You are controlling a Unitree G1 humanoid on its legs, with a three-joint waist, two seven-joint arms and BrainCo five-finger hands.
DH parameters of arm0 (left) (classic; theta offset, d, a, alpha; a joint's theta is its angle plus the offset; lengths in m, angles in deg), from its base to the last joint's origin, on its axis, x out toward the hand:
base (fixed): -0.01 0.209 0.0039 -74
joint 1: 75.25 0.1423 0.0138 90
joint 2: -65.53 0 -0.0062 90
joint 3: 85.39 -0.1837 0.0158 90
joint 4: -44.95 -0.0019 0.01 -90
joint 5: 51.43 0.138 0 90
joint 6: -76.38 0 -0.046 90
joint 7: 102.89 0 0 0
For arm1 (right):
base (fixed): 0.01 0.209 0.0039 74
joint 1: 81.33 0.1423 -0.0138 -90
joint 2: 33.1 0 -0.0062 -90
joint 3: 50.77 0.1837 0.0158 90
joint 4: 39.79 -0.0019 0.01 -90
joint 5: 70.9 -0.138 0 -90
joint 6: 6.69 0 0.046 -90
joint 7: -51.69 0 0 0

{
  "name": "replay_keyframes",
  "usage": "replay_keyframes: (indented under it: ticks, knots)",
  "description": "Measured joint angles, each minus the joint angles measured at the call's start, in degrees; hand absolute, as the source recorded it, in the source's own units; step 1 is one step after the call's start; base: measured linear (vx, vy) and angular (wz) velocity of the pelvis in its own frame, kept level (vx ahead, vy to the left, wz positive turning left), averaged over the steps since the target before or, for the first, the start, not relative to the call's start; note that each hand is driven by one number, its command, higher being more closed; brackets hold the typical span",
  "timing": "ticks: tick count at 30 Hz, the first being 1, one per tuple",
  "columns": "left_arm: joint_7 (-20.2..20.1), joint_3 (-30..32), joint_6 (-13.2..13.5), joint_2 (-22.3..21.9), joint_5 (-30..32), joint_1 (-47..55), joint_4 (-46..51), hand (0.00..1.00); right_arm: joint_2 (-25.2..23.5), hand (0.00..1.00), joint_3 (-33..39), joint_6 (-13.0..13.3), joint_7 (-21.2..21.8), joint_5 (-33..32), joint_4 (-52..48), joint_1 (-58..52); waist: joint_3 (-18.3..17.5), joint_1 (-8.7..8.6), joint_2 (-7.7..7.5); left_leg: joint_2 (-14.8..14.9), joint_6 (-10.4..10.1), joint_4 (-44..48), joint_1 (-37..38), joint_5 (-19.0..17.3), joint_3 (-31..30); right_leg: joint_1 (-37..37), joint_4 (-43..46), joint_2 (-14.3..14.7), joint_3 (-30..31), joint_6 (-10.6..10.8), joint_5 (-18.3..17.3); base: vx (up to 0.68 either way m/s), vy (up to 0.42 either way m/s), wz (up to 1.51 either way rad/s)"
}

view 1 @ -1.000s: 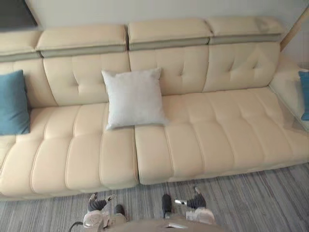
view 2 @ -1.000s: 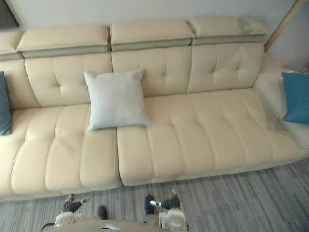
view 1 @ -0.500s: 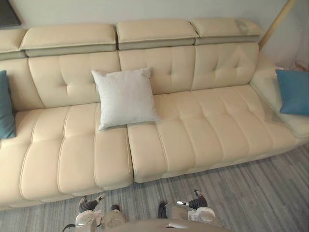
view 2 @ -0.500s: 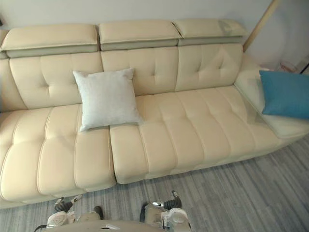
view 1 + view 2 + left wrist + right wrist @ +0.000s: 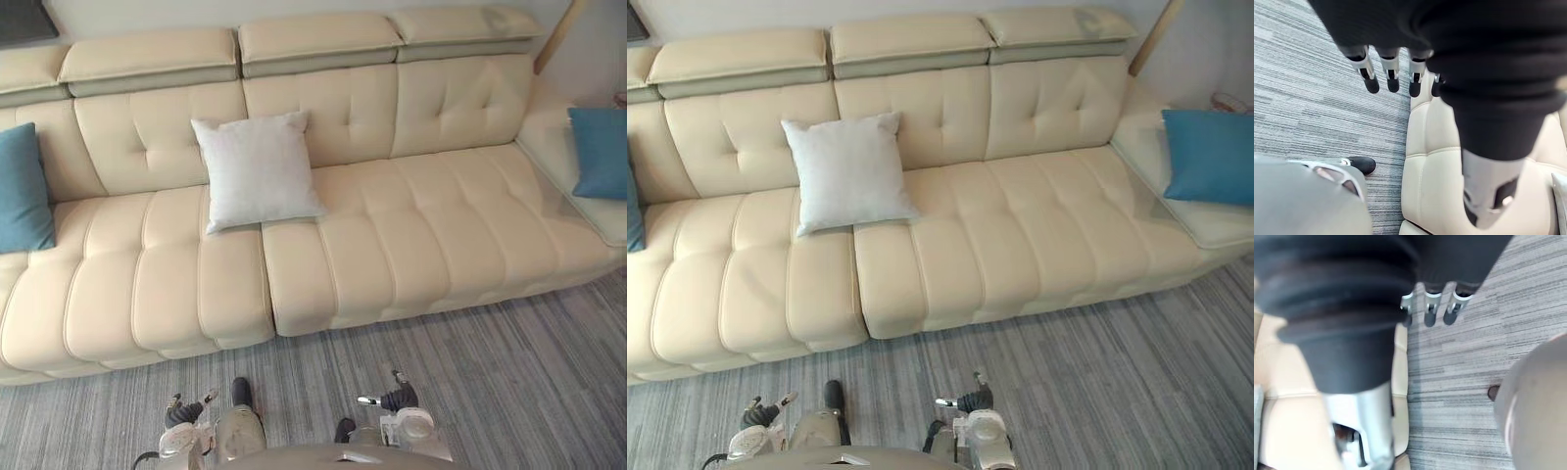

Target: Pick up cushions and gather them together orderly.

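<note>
The white cushion (image 5: pixel 257 168) leaned against the sofa's (image 5: pixel 392 245) middle backrest. The left blue cushion (image 5: pixel 22 191) and the right blue cushion (image 5: pixel 598 152) sat at the sofa's ends, so nothing was gathered. The left hand (image 5: pixel 1391 73) and right hand (image 5: pixel 1432 308) hung before the sofa, fingers straight and empty, likely because no cushion was within reach.

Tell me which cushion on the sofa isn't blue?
The pale grey cushion leaning on the sofa backrest; the left-end cushion and right-end cushion are blue.

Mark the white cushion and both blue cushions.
white cushion (image 5: pixel 257 171), left eye view, middle of its face.
left blue cushion (image 5: pixel 22 191), left eye view, middle of the visible face.
right blue cushion (image 5: pixel 1215 155), right eye view, middle of its face.
</note>
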Motion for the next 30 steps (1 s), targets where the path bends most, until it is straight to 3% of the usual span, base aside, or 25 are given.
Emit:
replay_keyframes:
  ticks: [1,4,6,8,11,14,16,17,18,19,20,21,22,23,24,27,28,29,30]
  knots:
    - [0.1,0.0,0.0,-0.1,0.0,0.0,0.0,0.0,0.2,0.0,0.1,-0.1,-0.1,0.0,0.0,0.0,-0.1,0.18,0.07,-0.2,0.5,2.7,-0.1,-0.6,-0.5,-0.3,0.1,-0.3,0.4,0.0,0.1,-0.06,0.117,-0.68]
    - [0.0,0.3,0.0,-1.1,0.0,0.2,0.1,0.0,-0.1,0.0,0.5,-0.8,-0.4,-0.1,0.1,-0.7,-0.2,-0.23,0.72,-2.0,0.2,11.4,0.6,-11.8,-3.2,-1.9,0.9,0.0,6.4,0.8,0.9,-0.08,0.172,-0.94]
    - [-0.1,0.4,0.0,-1.3,0.0,0.4,0.4,0.0,-0.8,0.0,1.8,-0.9,-0.4,-0.3,0.0,-1.3,-0.9,-0.52,-0.12,-3.8,-0.1,11.7,0.8,-14.7,-3.5,-2.6,-0.6,0.3,9.6,0.6,1.4,-0.07,0.18,-0.92]
    - [-0.3,0.5,0.0,-2.3,0.0,0.2,0.4,0.0,-1.3,0.0,3.5,-1.0,-0.3,-1.3,0.1,-1.5,-1.0,-1.96,-0.27,-5.7,0.3,10.9,0.9,-15.4,-4.5,-2.6,-4.4,0.4,12.4,0.5,2.9,-0.03,0.226,-0.78]
    - [-0.5,0.5,0.0,-1.9,0.1,0.2,0.3,0.0,-2.6,0.0,5.9,-1.0,-0.4,-3.6,0.4,-2.0,-2.0,-2.65,-1.28,-6.9,0.9,9.5,1.3,-15.8,-3.8,-2.5,-10.1,1.1,16.0,0.1,6.6,0.01,0.162,-0.73]
    - [-0.6,0.4,0.0,-1.3,0.1,0.0,-0.2,0.0,-2.7,0.0,6.3,-1.0,-0.4,-5.8,0.9,-2.0,-2.7,-2.62,-2.43,-6.3,1.8,10.4,2.2,-16.7,-0.5,-3.3,-11.8,2.3,20.3,0.1,12.3,0.09,0.061,-0.88]
    - [-1.0,0.0,-0.1,-1.3,0.1,0.0,-0.7,0.0,-2.4,0.0,6.3,-1.0,-0.4,-5.8,2.2,-1.6,-3.0,-2.74,-1.94,-4.4,1.0,12.3,2.8,-18.4,3.0,-4.5,-11.3,4.5,21.4,2.4,14.9,0.12,-0.002,-1.08]
    - [-1.2,0.1,-0.1,-1.3,0.1,-0.1,-0.9,0.0,-2.4,0.0,6.3,-1.0,-0.4,-5.8,2.5,-1.1,-3.1,-2.64,-1.81,-3.7,0.9,12.6,3.0,-18.7,4.1,-4.9,-11.5,5.2,20.8,2.5,15.7,0.09,-0.015,-1.48]
    - [-1.3,0.2,-0.1,-1.3,0.1,-0.4,-1.5,0.0,-2.6,0.0,6.1,-1.0,-0.3,-5.8,2.5,-0.2,-3.1,-2.32,-1.49,-2.1,1.4,12.6,3.4,-18.6,6.9,-5.6,-13.2,6.7,17.8,0.5,18.5,0.09,-0.086,-1.65]
    - [-1.4,0.0,-0.2,-1.4,0.1,-0.5,-1.5,0.0,-2.7,0.0,6.1,-0.9,-0.3,-5.8,2.8,0.9,-2.7,-1.79,-0.27,0.2,2.1,11.9,4.1,-18.0,11.0,-6.1,-15.7,7.5,11.0,-3.4,20.8,0.09,-0.118,-1.71]
    - [-1.5,-0.5,-0.2,-1.3,0.2,-0.7,-1.5,0.0,-2.6,0.0,6.3,-1.0,-0.3,-5.8,2.9,1.4,-2.7,-2.11,-0.27,0.8,2.2,11.6,4.7,-18.0,13.1,-6.6,-13.8,6.9,3.6,-6.0,17.6,0.13,-0.152,-1.47]
    - [-1.5,-1.7,-0.2,-1.3,0.3,-1.1,-1.5,0.0,-2.1,0.0,6.9,-1.0,-0.3,-5.8,3.0,1.4,-2.6,-2.43,-0.42,0.7,2.1,11.5,6.5,-18.0,15.4,-6.4,-11.4,5.0,-6.9,-6.9,13.6,0.13,-0.114,-1.22]
    - [-1.7,-3.1,-0.2,-1.0,0.7,-0.9,-1.7,0.0,-1.4,0.0,8.3,-0.9,-0.4,-5.8,3.6,1.4,-1.9,-3.09,1.11,1.0,1.9,11.5,9.2,-17.9,16.3,-5.5,-8.0,2.4,-15.9,-7.2,11.3,0.15,-0.09,-1.15]
    - [-1.8,-3.5,-0.3,-0.9,0.8,-0.9,-2.0,0.0,-1.1,0.0,8.4,-0.9,-0.4,-5.8,4.6,1.4,-2.1,-3.2,0.77,0.8,1.7,11.0,10.7,-18.0,16.2,-5.2,-6.7,2.2,-16.3,-7.2,10.2,0.2,-0.115,-1.05]
    - [-1.9,-4.4,-0.2,-0.5,1.3,-1.0,-2.7,0.0,0.0,0.0,8.8,-0.9,-0.4,-5.8,5.2,1.3,-2.3,-3.59,2.05,0.2,0.9,8.8,12.7,-18.2,15.4,-5.2,-5.3,3.2,-14.5,-6.4,9.1,0.17,-0.109,-0.66]
    - [-2.5,-5.4,-0.2,-0.2,2.2,-1.5,-3.8,0.0,1.2,0.0,9.1,-0.9,-0.4,-6.0,7.0,1.5,-2.5,-3.46,2.93,1.8,-0.2,11.6,12.7,-17.8,13.5,-6.1,-3.9,5.1,-11.3,-5.7,6.2,0.15,-0.136,-0.71]
    - [-2.6,-5.3,-0.3,-0.2,3.0,-1.3,-3.8,0.0,1.0,0.0,9.6,-0.9,-0.5,-6.9,6.8,1.5,-2.1,-3.54,2.8,4.9,0.6,21.4,9.6,-17.3,11.2,-5.9,-2.2,5.4,-11.8,-5.9,4.3,0.15,-0.135,-0.44]
    - [-2.7,-5.3,-0.4,-0.2,3.1,-1.3,-3.8,0.0,1.0,0.0,9.7,-0.9,-0.5,-6.9,6.7,1.5,-1.8,-3.54,2.87,5.7,1.0,24.4,8.8,-16.9,10.3,-5.6,-1.8,5.6,-11.8,-6.1,3.9,0.17,-0.133,-0.46]
    - [-2.7,-5.2,-0.6,-0.5,3.4,-1.2,-3.8,0.0,0.9,0.0,9.6,-0.9,-0.6,-7.1,6.5,1.5,-0.9,-3.53,3.03,8.3,2.8,33.1,6.5,-14.3,7.4,-3.7,-1.0,6.5,-10.9,-6.5,2.9,0.14,-0.09,-0.35]
